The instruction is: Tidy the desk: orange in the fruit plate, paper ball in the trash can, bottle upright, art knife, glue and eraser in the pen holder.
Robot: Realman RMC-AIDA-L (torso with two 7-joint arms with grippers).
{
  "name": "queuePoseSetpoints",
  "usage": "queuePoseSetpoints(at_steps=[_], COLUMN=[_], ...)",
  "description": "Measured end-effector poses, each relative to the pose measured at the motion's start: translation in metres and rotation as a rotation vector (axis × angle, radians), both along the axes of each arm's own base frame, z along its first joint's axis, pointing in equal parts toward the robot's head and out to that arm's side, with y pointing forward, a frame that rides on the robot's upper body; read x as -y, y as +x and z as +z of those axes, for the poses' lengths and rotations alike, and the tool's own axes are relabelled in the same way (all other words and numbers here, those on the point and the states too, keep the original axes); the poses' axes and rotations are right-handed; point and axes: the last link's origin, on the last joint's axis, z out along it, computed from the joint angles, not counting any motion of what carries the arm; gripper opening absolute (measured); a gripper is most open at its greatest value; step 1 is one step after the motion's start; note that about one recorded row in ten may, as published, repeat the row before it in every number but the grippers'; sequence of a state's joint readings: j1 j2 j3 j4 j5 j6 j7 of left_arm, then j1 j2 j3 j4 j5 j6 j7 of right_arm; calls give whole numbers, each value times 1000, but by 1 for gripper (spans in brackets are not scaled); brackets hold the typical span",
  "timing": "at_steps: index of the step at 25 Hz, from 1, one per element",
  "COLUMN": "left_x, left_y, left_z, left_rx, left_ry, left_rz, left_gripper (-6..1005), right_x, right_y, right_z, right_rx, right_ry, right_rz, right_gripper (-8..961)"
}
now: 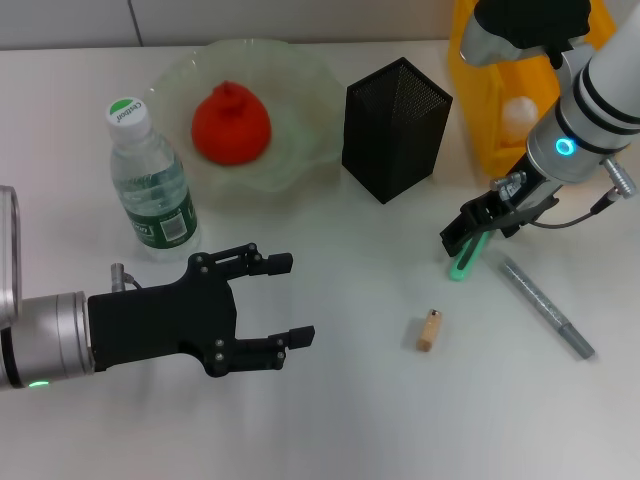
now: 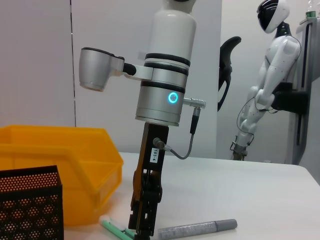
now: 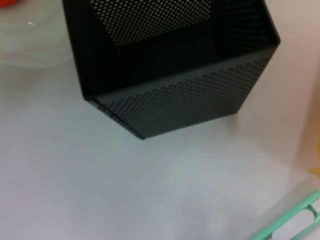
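Three containers line the far side of your white desk (image 1: 330, 420). The orange (image 1: 231, 123) already sits in the pale-green fruit plate (image 1: 300, 90). Just beside the plate stands the black mesh pen holder (image 1: 395, 128), and your right wrist view looks down into it and shows nothing inside. The yellow trash can (image 1: 478, 110) at the far right holds a white paper ball (image 1: 518, 117).

The bottle (image 1: 150, 185) stands upright at the left, near the plate, white-and-green cap on top. Your left pincer (image 1: 290, 300) hovers just in front of it, fingers spread and holding nothing.

Your right pincer (image 1: 470, 235) is down at the desk in front of the trash can, open and holding nothing, just above a mint-green art knife (image 1: 462, 262) that lies on the desk. A long grey stick (image 1: 547, 306) lies just beside it on the right. The small tan eraser (image 1: 429, 331) lies alone on the desk, nearer you, apart from both pincers.
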State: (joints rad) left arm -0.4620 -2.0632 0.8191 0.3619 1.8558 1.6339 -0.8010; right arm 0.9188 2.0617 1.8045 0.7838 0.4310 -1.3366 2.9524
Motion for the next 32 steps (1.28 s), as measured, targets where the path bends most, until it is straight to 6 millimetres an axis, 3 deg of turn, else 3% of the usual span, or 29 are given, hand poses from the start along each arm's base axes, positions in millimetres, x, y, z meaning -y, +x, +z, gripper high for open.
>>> queuePoseSetpoints(at_steps=[26,32], left_x=[1,1], left_y=[0,0], left_z=[0,0], left_rx=[1,2], left_ry=[0,0], left_rz=[1,1], left_gripper=[798,798], right_x=[1,0], right_y=[3,2], right_z=[0,0], right_rx=[31,31], right_ry=[-7,-7], right_rz=[8,11], right_gripper=[799,686])
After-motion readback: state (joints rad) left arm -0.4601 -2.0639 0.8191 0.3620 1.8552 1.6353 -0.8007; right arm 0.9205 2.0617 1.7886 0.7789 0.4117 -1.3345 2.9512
